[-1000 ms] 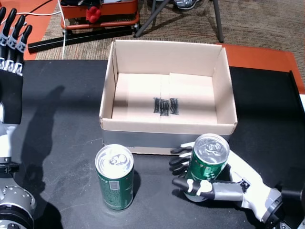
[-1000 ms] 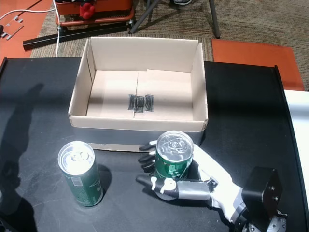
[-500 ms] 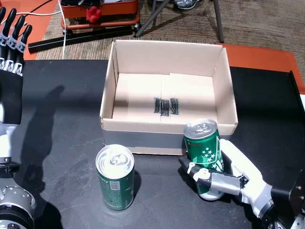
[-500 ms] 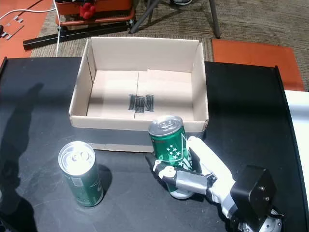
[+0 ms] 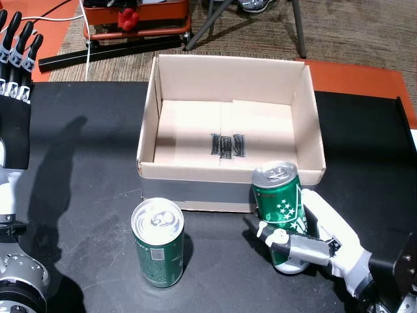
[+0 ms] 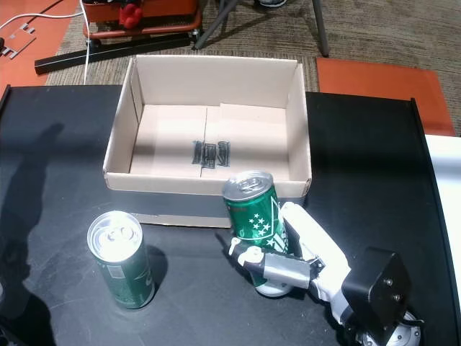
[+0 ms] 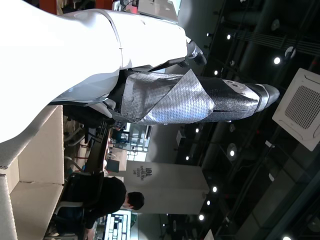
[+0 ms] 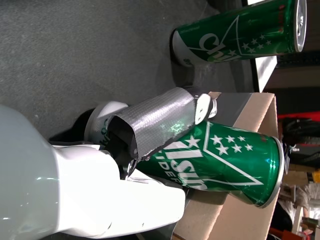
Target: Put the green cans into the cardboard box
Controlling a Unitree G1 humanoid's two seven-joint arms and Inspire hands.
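My right hand (image 5: 313, 242) (image 6: 302, 259) (image 8: 145, 145) is shut on a green can (image 5: 279, 202) (image 6: 253, 216) (image 8: 220, 160), held tilted just in front of the cardboard box's near wall. The cardboard box (image 5: 156, 98) (image 6: 137, 86) is open-topped with nothing inside. A second green can (image 5: 158, 242) (image 6: 121, 258) (image 8: 235, 37) stands upright on the black table, left of the held one. My left hand (image 5: 14, 49) is raised at the far left with fingers spread and holds nothing; the left wrist view shows its taped thumb (image 7: 200, 100) against the ceiling.
The black table (image 5: 78, 169) (image 6: 374, 180) carries the box and cans. An orange mat (image 5: 358, 78) lies behind the table on the right. A red machine (image 5: 137, 19) and a tripod leg (image 5: 208, 23) stand on the carpet beyond. A person (image 7: 107, 197) sits far off.
One second ago the can was held upright, its top facing up. My right hand has since tipped it toward the box's near wall. Little moved in the last half second.
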